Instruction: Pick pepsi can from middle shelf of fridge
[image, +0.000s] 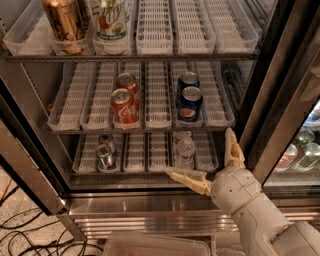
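The fridge stands open in front of me. Its middle shelf holds white slotted lane trays. Two dark blue pepsi cans stand one behind the other in a tray right of centre. Two red Coca-Cola cans stand two lanes to their left. My gripper is open, low and to the right of the pepsi cans, in front of the bottom shelf. One finger points up, the other points left. It holds nothing.
The top shelf carries a gold can and a green-white can. The bottom shelf holds two silver cans and a clear bottle. The door frame stands close at the right. Cables lie on the floor at the left.
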